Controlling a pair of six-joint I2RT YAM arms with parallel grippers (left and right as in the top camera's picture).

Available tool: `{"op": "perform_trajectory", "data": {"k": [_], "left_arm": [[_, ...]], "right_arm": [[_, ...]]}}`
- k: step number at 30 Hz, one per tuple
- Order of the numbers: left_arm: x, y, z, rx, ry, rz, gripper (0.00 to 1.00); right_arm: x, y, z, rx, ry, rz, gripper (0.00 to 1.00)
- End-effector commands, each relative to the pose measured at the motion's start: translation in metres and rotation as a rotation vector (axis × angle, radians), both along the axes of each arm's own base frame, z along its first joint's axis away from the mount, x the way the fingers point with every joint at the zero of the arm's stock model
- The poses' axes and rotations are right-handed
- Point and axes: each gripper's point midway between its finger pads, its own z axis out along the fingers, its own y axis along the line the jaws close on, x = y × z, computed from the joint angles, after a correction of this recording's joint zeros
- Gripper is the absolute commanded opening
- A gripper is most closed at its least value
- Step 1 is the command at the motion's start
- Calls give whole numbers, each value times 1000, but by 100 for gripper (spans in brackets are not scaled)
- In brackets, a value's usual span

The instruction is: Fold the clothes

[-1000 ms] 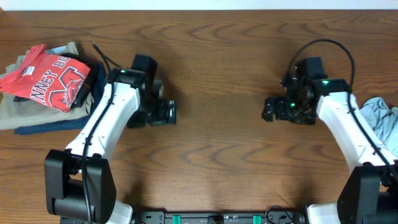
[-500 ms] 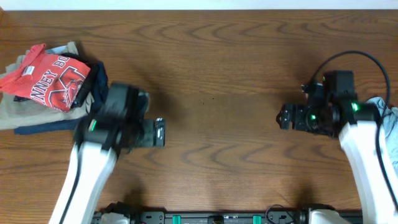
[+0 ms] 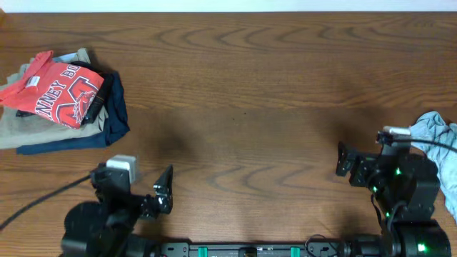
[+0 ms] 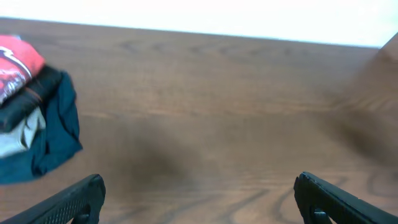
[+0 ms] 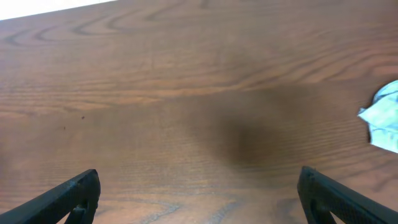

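The left gripper (image 3: 163, 191) is empty, its 2 fingers (image 4: 74, 199) spread wide in the wrist view, raised over the near edge of the desk (image 3: 243, 86) left of centre. The right gripper (image 3: 347, 158) is likewise parted and holding nothing, near the near-right corner.

The coral-red T-shirt (image 3: 51, 89) lies bunched towards the far-left corner, well apart from both grippers, on top of a beige garment (image 3: 28, 132) and a navy garment (image 3: 114, 114), with a black garment (image 3: 96, 100) touching its right side.

As I judge it, the step is a retreat of both arms. To grasp the shirt well, the left arm should come in low and pinch only the red layer at a free hem or sleeve, then draw it onto the bare centre before any fold.

The shirt looks thin and limp, creased, with white outlined lettering. It will likely sag and drag, so 2 grip points suit it. The desk is smooth brown wood grain. A pale blue-grey cloth (image 3: 435, 132) sits crumpled at the right edge.
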Motion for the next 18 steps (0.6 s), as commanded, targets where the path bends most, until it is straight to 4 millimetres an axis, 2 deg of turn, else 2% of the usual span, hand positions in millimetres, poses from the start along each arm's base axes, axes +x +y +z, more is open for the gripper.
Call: {"op": "perform_trajectory", "data": {"k": [1,18], "left_arm": [[-3,3,2,2,-24,11,98],[-3,3,2,2,-23,11,98]], "right_arm": [[-5,-1,-4,-1,10,-15,99],[-36,-1,-40,-3,203,-14,99]]}}
